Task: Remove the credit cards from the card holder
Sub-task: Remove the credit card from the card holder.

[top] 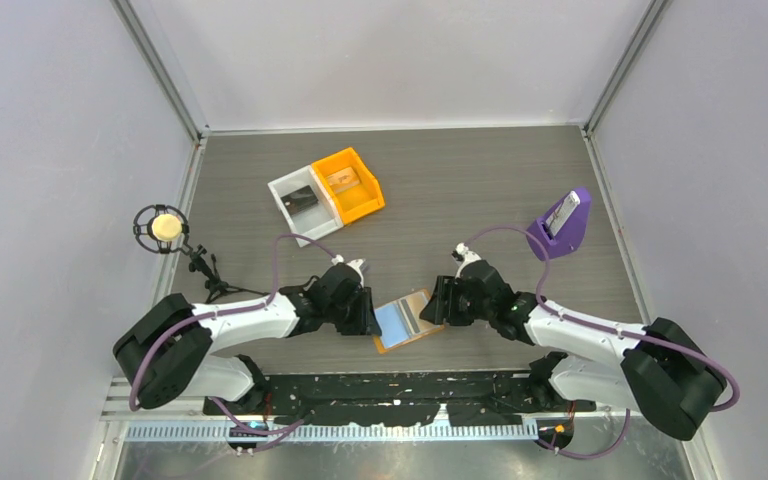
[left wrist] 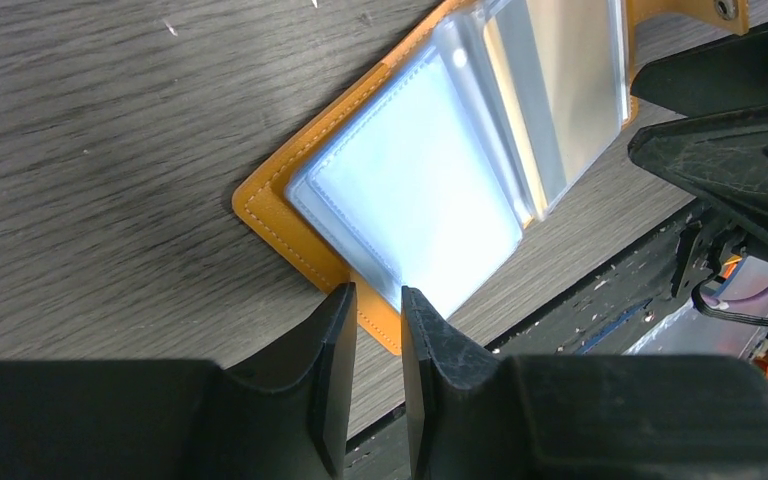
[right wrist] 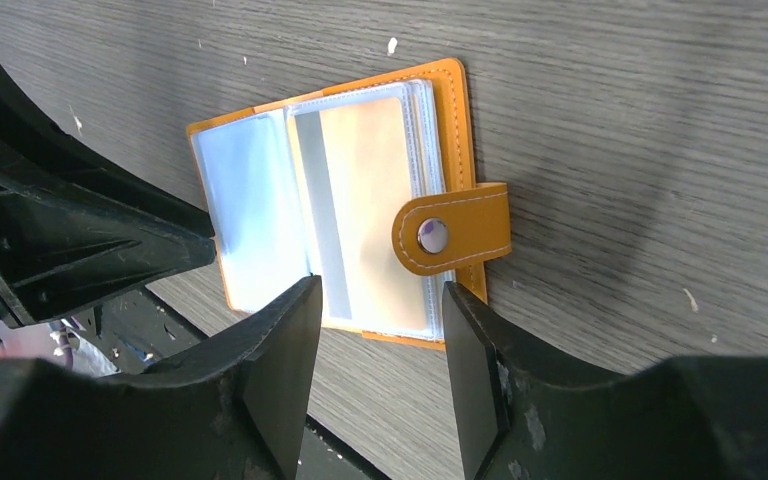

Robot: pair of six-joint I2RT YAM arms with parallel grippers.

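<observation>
The card holder (top: 403, 320) lies open on the table between my two grippers, an orange cover with clear pockets. Its left pocket (left wrist: 410, 190) looks pale blue. A cream card (right wrist: 365, 190) sits in the right pocket, and the snap strap (right wrist: 455, 232) is folded over that side. My left gripper (left wrist: 375, 295) has its tips at the holder's near corner, jaws a narrow gap apart, with nothing pinched between them. My right gripper (right wrist: 380, 295) stands open over the holder's right half, holding nothing.
A white bin (top: 282, 190) and an orange bin (top: 370, 185) stand side by side at the back, each with a card inside. A purple wedge stand (top: 560, 235) holding a card is at the right. A small ball on a stand (top: 165, 227) is at the left edge.
</observation>
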